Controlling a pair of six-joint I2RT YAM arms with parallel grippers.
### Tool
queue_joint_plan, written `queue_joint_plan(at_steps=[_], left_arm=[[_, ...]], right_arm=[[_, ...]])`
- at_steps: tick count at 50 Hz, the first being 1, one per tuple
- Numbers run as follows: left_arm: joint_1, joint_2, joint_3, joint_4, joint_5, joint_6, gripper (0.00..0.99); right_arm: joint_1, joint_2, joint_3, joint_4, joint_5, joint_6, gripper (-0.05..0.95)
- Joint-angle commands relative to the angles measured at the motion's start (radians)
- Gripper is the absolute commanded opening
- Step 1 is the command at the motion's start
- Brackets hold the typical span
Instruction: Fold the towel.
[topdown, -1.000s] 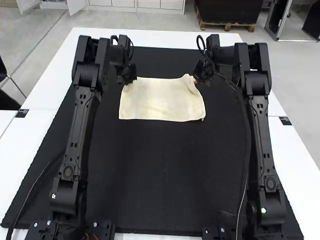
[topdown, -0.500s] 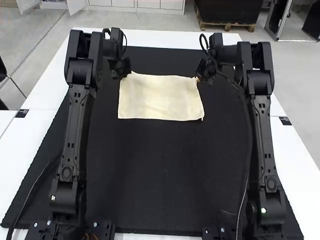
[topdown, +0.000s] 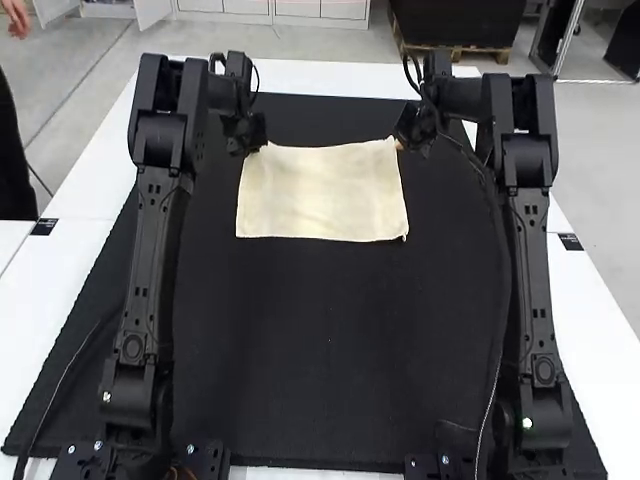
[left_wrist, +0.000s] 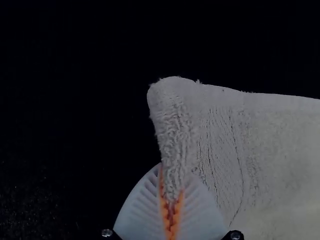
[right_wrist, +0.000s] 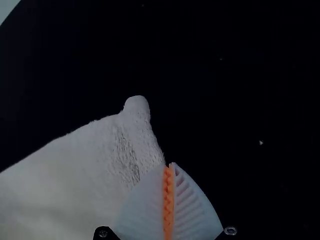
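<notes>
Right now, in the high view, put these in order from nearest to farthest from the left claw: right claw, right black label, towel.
1. Towel: nearest, its far left corner in the left claw.
2. Right claw: across, at the towel's far right corner.
3. Right black label: farthest, beyond the right arm.

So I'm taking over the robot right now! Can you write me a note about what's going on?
Left gripper: shut on the towel, near its far left corner.
Right gripper: shut at the far right corner; I can't tell if it pinches cloth.
Towel: spread out on the far part of the black mat.
Done: both grippers are at the far corners.
Left: probably bring the far edge over, then let go.
</notes>
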Motion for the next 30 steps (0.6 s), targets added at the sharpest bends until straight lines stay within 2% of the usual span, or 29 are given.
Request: queue_joint_plan(at_steps=[1,30], left_arm=[[-0.007,-0.073,-0.008,-0.002,0.028,-0.005,0.018],[-0.017,-0.185,-0.127,-0.033,0.033,-0.005,0.018]], right_arm=[[-0.022,-0.091,-0.014,0.005,0.012,-0.012,-0.01],[-0.022,-0.183,-0.130,-0.012,0.014,-0.023,-0.01]])
